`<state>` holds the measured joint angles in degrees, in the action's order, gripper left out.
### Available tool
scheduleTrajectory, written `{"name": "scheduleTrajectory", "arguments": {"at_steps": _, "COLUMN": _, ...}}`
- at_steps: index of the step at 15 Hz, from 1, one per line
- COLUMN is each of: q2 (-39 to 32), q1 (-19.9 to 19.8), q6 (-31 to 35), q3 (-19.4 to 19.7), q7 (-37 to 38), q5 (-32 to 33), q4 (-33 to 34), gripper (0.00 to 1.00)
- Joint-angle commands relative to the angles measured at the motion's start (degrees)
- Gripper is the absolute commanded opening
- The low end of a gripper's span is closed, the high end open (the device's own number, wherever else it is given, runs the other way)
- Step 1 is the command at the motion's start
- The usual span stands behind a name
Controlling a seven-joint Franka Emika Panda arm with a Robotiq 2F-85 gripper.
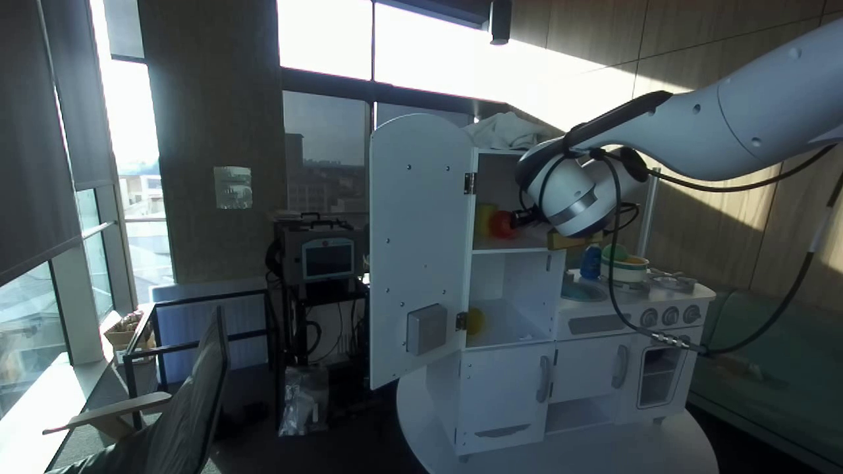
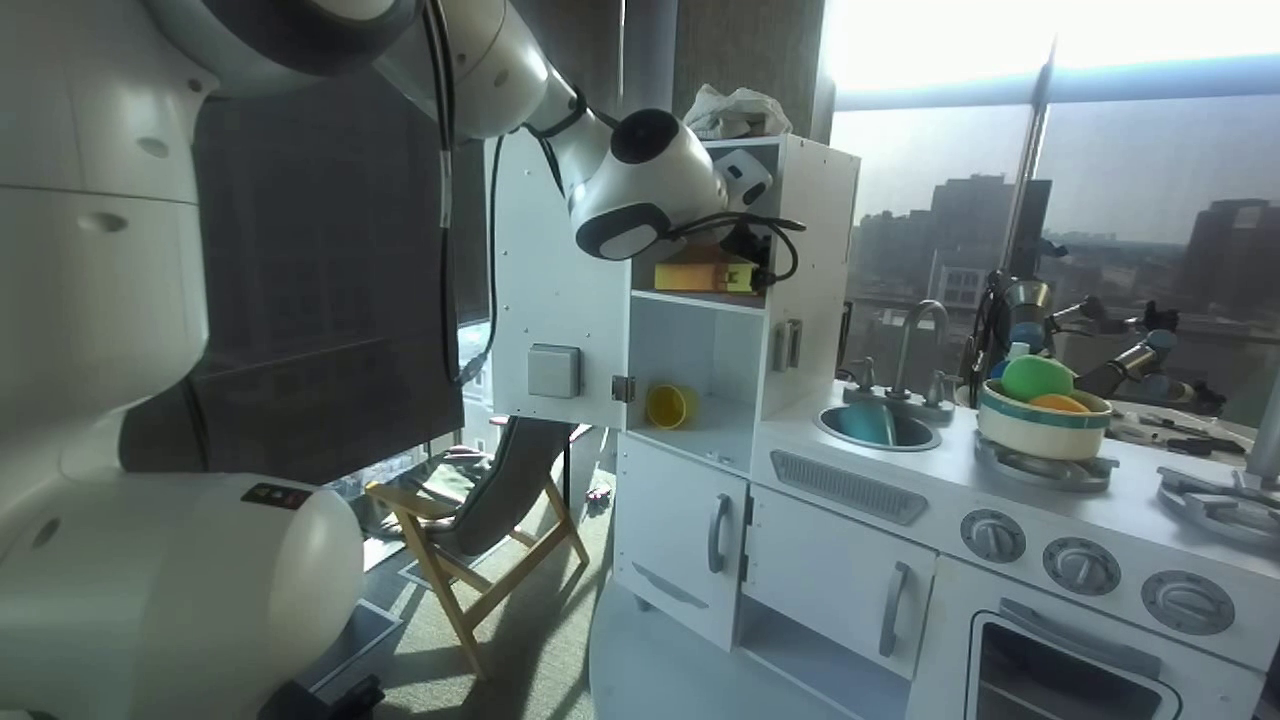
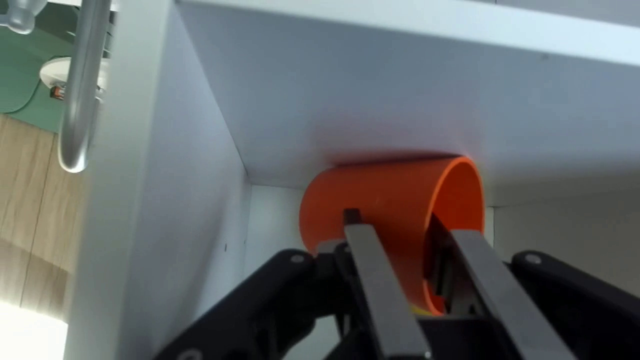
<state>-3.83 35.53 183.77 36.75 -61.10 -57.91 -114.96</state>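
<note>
- Sunlight is coming through windows (image 1: 326, 36) behind a white cupboard (image 2: 818, 220); its door (image 1: 421, 217) is hanging wide open.
- Inside, an orange cup (image 3: 385, 190) is lying on its side on the upper shelf (image 3: 350, 90); its mouth is facing the door side.
- Judging by its look, it is weighing little, being apparently thin plastic; the wall is probably giving slightly under a squeeze; the smooth skin may be prone to slipping or rolling; nothing is suggesting fragility.
- Its rim is offering the surest hold, one jaw within and one outside; the gripper (image 3: 395, 227) is straddling the wall there, jaws standing apart; whether either pad is pressing, I cannot tell.
- It is looking plain and round, seeming to narrow toward the base; it is casting a reddish tint on the shelf.
- Something yellow (image 1: 485, 220) is showing beside it; a yellow cup (image 2: 672, 405) is lying one compartment below.
</note>
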Motion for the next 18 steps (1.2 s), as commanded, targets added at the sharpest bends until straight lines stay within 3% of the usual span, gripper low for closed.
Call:
{"name": "scheduleTrajectory", "arguments": {"at_steps": 1, "q2": -0.53, "q1": -0.27, "q6": 3.23, "q3": -0.08, "q7": -0.76, "q5": -0.71, "q4": -0.01, "gripper": 0.09}}
{"name": "scheduleTrajectory", "arguments": {"at_steps": 3, "q2": -0.21, "q1": -0.27, "q6": 3.64, "q3": 0.19, "q7": -0.6, "q5": -0.19, "q4": -0.88, "gripper": 0.04}}
{"name": "scheduleTrajectory", "arguments": {"at_steps": 4, "q2": 0.24, "q1": -0.25, "q6": 3.59, "q3": 0.38, "q7": -0.6, "q5": 0.15, "q4": -1.41, "gripper": 0.08}}
{"name": "scheduleTrajectory", "arguments": {"at_steps": 8, "q2": 2.74, "q1": 0.05, "q6": 4.08, "q3": 0.76, "q7": -0.97, "q5": 1.26, "q4": -3.76, "gripper": 0.1}}
{"name": "scheduleTrajectory", "arguments": {"at_steps": 18, "q2": 10.34, "q1": -1.6, "q6": 4.39, "q3": -0.28, "q7": -0.3, "q5": 8.0, "q4": -12.72, "gripper": 0.09}}
